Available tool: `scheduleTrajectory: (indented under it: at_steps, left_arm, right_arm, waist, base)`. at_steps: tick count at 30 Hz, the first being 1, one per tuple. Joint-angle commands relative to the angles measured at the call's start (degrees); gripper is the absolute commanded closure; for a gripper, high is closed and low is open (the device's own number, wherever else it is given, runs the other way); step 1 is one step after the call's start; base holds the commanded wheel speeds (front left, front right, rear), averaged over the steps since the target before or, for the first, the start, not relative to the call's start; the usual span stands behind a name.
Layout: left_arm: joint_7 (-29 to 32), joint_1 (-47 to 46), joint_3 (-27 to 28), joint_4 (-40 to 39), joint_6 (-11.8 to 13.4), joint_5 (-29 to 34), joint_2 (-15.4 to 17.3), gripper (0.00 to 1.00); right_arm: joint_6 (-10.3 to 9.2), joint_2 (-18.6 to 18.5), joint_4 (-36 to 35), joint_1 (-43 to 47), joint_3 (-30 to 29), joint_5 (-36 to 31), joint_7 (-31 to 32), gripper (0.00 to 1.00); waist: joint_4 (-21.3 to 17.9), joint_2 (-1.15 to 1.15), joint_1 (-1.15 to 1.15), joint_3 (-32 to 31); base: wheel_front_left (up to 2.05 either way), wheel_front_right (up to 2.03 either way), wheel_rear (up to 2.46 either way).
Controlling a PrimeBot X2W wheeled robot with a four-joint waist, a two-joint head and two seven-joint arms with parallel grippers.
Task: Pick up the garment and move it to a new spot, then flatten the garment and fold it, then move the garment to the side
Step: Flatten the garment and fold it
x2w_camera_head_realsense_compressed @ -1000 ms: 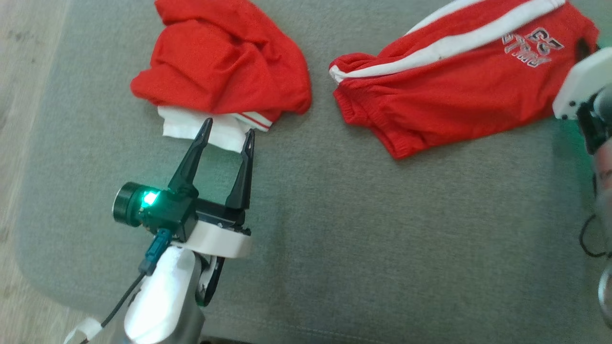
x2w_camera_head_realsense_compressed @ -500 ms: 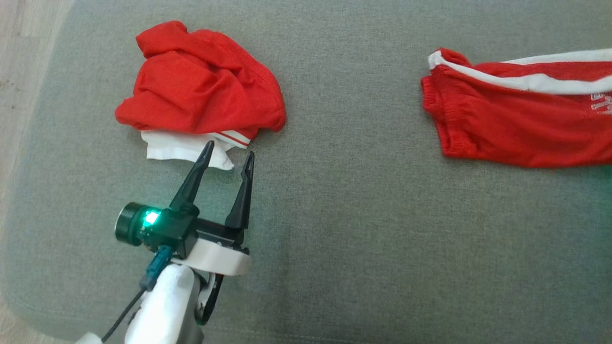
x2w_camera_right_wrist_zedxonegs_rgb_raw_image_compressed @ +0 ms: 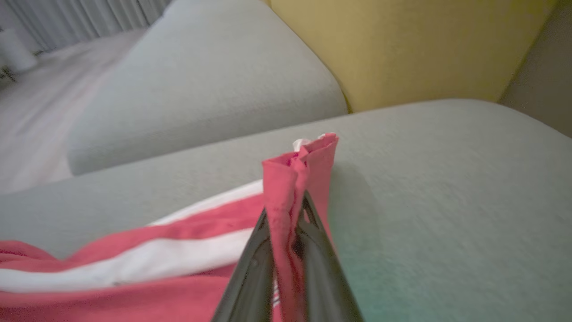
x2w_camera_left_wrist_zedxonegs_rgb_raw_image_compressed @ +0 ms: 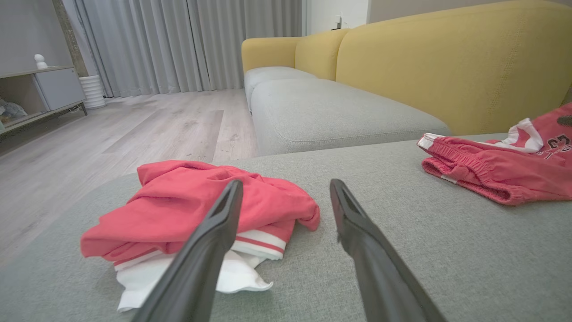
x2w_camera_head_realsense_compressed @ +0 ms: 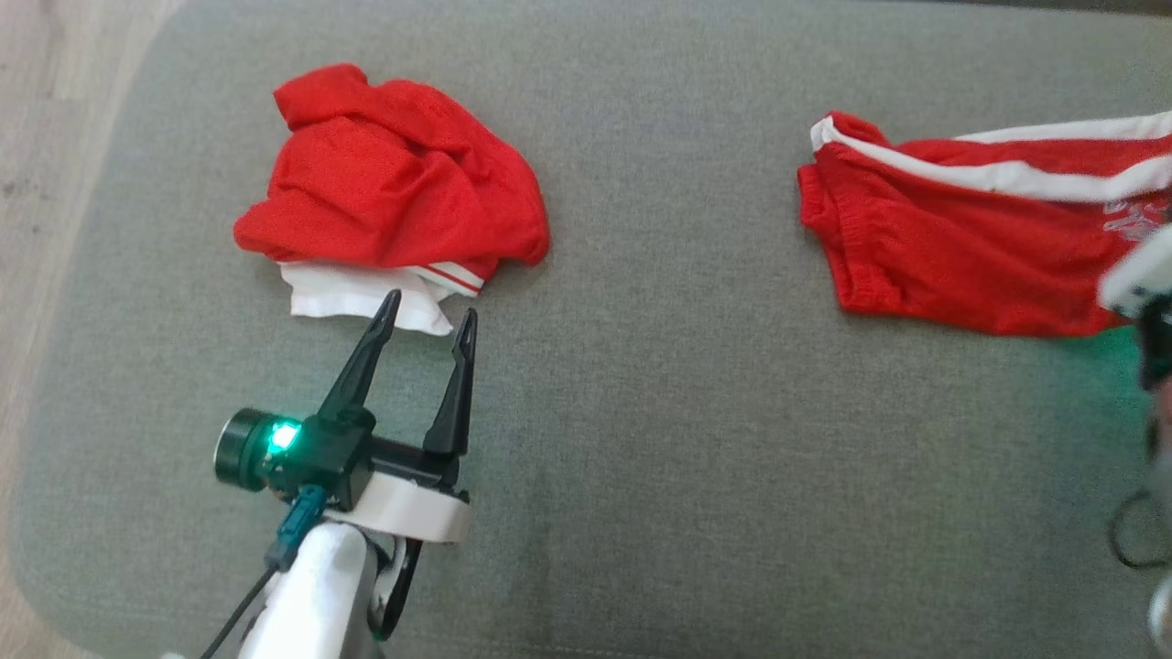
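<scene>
1. Left gripper (x2w_camera_head_realsense_compressed: pixel 430 305), fingers spread and empty, hovered just beside the crumpled shirt (x2w_camera_head_realsense_compressed: pixel 394 183) on the cushion (x2w_camera_head_realsense_compressed: pixel 641 458).
2. Shorts (x2w_camera_head_realsense_compressed: pixel 952 261), well right of the shirt, lay folded in half lengthwise, one edge pinched in the clenched right gripper (x2w_camera_right_wrist_zedxonegs_rgb_raw_image_compressed: pixel 287 209). Judged mid-fold, with the rest of the folding and setting aside left.

Head camera looks steeply down on the grey cushion (x2w_camera_head_realsense_compressed: pixel 641 458). Left wrist camera sits low, skimming across it toward the yellow sofa back (x2w_camera_left_wrist_zedxonegs_rgb_raw_image_compressed: pixel 447 67); both catch the crumpled red top (x2w_camera_head_realsense_compressed: pixel 394 183) and the striped shorts (x2w_camera_head_realsense_compressed: pixel 961 256). Right wrist camera is pressed close on those shorts.
</scene>
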Motion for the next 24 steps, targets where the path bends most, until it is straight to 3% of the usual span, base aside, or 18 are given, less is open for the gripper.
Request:
scheduleTrajectory:
  at_steps: [1, 8, 14, 19, 24]
  left_arm:
    - [-0.29, -0.18, 2.61, -1.25, -0.19, 0.38, 0.36, 0.00]
    - [-0.29, 1.57, 2.80, -0.78, -0.11, 0.74, 0.25, 0.00]
    - [-0.29, 2.97, 3.11, -0.43, 0.02, 0.75, 0.32, 0.00]
    - [-0.29, 4.10, 3.57, -0.22, 0.16, 0.66, 0.41, 0.00]
    - [-0.29, 4.83, 3.80, -0.03, 0.31, 0.67, 0.36, 0.00]
  right_arm:
    - [-0.12, 1.26, -1.98, -3.06, 2.76, 1.39, -1.93, 1.00]
    - [-0.12, 8.58, -4.48, -4.51, 14.44, 12.10, -5.39, 1.00]
    - [-0.12, 11.15, -8.67, -1.66, 24.52, 20.49, -5.58, 1.00]
    - [-0.12, 11.42, -13.39, 3.11, 35.32, 27.84, -3.47, 1.00]
    - [-0.12, 8.16, -15.37, 8.20, 45.81, 30.45, -0.98, 1.00]
  waist:
    - [-0.07, 0.00, 0.00, -1.33]
    - [1.13, 0.00, 0.00, -5.02]
    - [2.50, 0.00, 0.00, -6.58]
    - [3.32, 0.00, 0.00, -7.60]
    - [3.61, 0.00, 0.00, -8.53]
  base:
    - [0.00, 0.00, 0.00]
    - [0.00, 0.00, 0.00]
    - [0.00, 0.00, 0.00]
    - [0.00, 0.00, 0.00]
    - [0.00, 0.00, 0.00]
